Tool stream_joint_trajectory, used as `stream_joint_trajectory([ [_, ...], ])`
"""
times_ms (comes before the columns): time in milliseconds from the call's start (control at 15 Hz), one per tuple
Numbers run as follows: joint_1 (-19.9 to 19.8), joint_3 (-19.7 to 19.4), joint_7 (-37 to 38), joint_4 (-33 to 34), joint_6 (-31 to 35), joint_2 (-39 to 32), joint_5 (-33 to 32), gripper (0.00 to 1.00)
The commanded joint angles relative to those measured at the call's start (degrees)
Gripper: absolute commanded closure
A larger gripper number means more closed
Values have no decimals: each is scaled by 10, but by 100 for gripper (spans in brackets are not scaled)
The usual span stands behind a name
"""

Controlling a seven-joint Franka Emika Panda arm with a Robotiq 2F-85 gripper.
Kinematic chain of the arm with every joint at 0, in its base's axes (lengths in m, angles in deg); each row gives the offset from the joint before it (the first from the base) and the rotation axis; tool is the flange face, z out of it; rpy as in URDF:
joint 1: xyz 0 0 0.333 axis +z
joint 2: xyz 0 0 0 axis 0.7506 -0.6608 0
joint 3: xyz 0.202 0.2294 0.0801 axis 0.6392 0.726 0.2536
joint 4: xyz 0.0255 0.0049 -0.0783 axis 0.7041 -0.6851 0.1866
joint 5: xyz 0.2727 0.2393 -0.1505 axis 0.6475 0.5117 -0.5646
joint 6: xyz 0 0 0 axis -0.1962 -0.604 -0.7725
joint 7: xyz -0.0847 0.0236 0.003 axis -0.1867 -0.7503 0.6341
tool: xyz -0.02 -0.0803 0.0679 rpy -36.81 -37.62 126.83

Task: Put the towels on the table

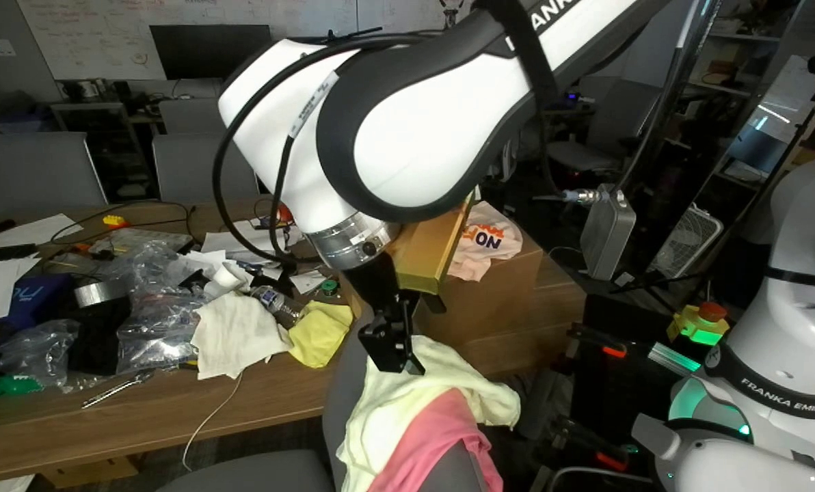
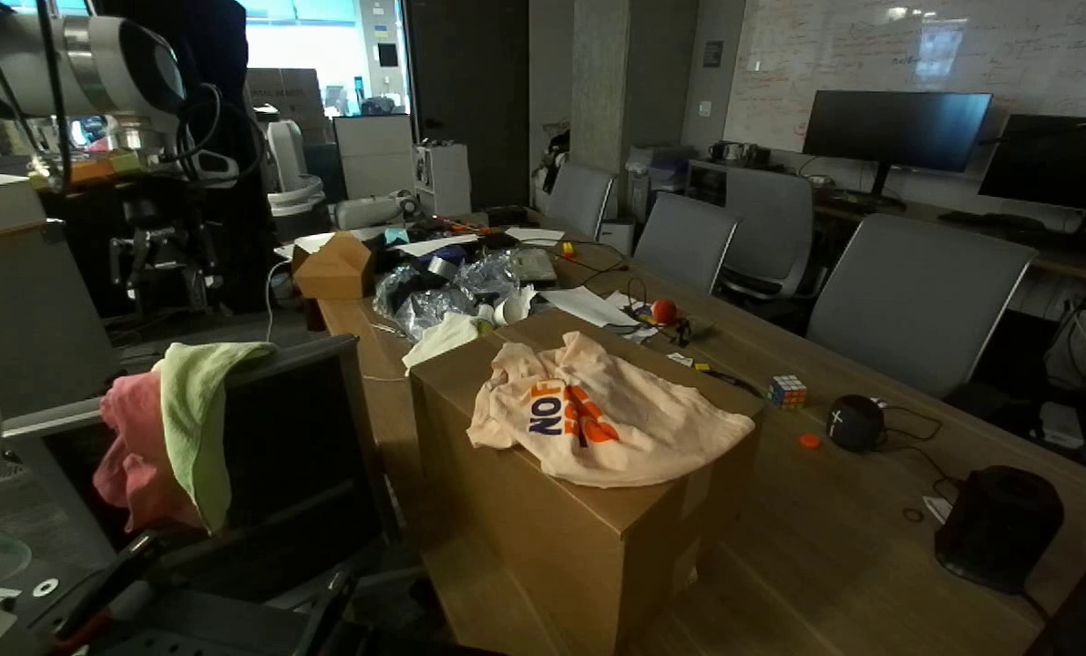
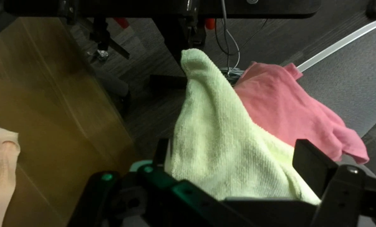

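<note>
Wrist view is showing the hand gaping wide, apparently gripping nothing, above the yellow-green towel, which is draping across the chair back, likely handling light and limp, its top fold probably offering the best pinch.

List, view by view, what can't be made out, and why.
Wrist view: part of the pink cloth, under the yellow towel.
Wrist view: towel's near end, behind the jaws.
Wrist view: much of the peach cloth, past the left edge.
Both exterior views: whiteboard writing, too small.
</note>
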Motion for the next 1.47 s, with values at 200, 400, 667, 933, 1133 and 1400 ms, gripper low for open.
stream_joint_trajectory([
  [200,3,0,-47,21,-7,-16,61,0],
  [400,4,-2,-53,20,-5,-18,70,0],
  [667,10,-5,-51,21,-7,-34,52,0],
  [933,22,-13,-32,29,-3,-60,11,0],
  [1133,32,-25,-14,49,-6,-93,-35,0],
  [1400,48,-30,1,74,-7,-127,-51,0],
])
